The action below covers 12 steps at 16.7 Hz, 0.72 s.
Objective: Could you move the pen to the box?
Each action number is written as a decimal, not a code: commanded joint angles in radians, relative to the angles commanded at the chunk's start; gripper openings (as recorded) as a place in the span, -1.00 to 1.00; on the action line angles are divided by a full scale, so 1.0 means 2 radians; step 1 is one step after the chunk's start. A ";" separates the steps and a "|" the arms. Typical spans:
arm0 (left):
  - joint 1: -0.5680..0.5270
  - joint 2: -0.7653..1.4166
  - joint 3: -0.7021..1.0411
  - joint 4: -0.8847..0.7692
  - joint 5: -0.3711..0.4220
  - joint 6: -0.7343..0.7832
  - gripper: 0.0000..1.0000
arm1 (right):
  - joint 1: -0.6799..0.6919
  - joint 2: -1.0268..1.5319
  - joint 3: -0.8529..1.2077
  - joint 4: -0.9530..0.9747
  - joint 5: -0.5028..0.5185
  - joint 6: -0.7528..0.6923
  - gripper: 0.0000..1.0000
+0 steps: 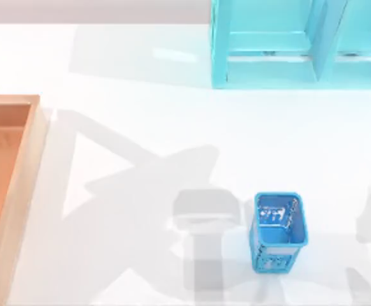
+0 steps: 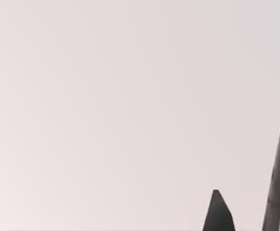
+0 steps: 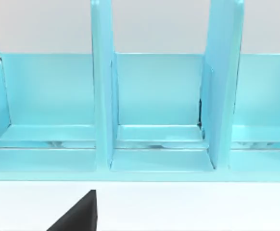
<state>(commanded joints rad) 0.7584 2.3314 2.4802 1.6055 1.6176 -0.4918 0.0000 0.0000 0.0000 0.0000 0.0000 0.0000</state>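
The box is sitting at the table's left edge, and no pen is turning up. Both grippers' grip can't be told; judging by this, the search comes first.

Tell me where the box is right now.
In the top view the box lies at the table's left edge, well left of the blue mesh cup.

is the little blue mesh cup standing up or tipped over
Upright: in the top view the blue mesh cup stands on the table with its open mouth facing up.
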 joint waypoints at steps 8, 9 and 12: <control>-0.017 -0.046 -0.096 -0.333 -0.066 0.306 -1.00 | 0.000 0.000 0.000 0.000 0.000 0.000 1.00; -0.020 -0.052 -0.112 -0.388 -0.075 0.355 -1.00 | 0.000 0.000 0.000 0.000 0.000 0.000 1.00; -0.029 -0.073 -0.165 -0.565 -0.103 0.509 -1.00 | 0.000 0.000 0.000 0.000 0.000 0.000 1.00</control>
<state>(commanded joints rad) 0.7001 2.1862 2.1496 0.4765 1.4114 0.5263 0.0000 0.0000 0.0000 0.0000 0.0000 0.0000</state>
